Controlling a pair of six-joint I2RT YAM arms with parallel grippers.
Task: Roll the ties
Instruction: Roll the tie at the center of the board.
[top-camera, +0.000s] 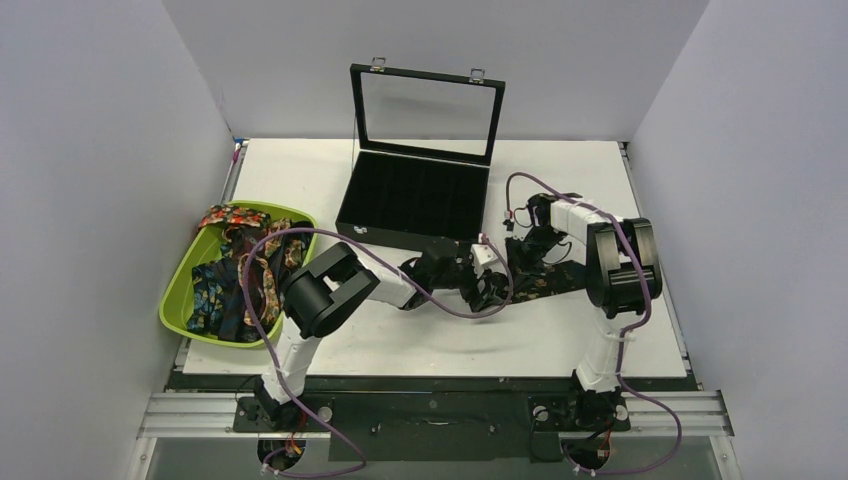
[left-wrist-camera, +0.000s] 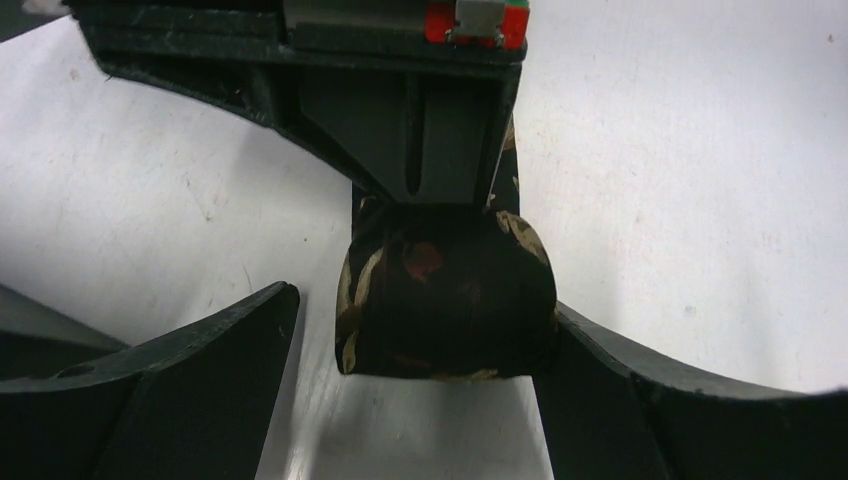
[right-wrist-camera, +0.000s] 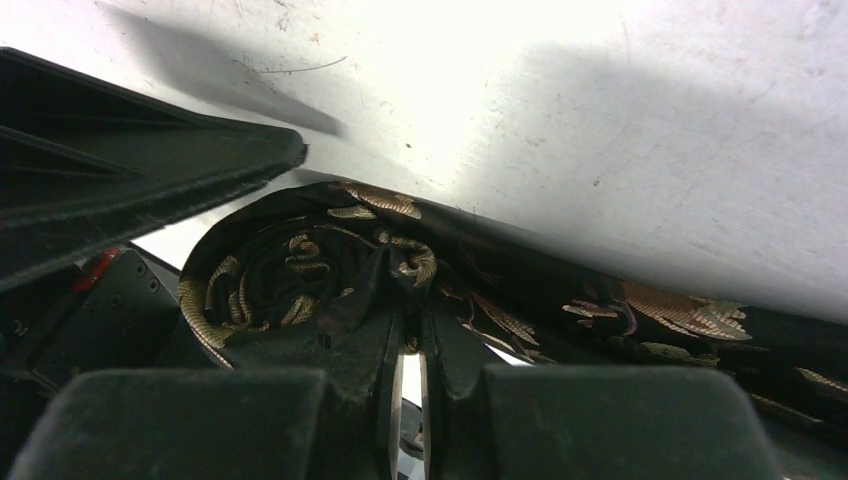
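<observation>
A dark tie with tan-gold florals (top-camera: 545, 283) lies on the white table right of centre, its near end wound into a roll (left-wrist-camera: 445, 300). My right gripper (right-wrist-camera: 410, 300) is shut on the edge of that roll (right-wrist-camera: 300, 270), pinching the fabric; the tie's loose length (right-wrist-camera: 660, 315) trails off to the right. My left gripper (left-wrist-camera: 420, 312) is open with the roll between its fingers; the right finger (left-wrist-camera: 600, 370) touches the roll and the left finger (left-wrist-camera: 230, 350) stands apart. In the top view both grippers, left (top-camera: 484, 288) and right (top-camera: 497, 265), meet at the roll.
A green tray (top-camera: 178, 300) at the left edge holds several more patterned ties (top-camera: 240, 275). A black compartment box (top-camera: 415, 200) with its glass lid up stands at the back centre. Purple cables (top-camera: 440, 305) loop over both arms.
</observation>
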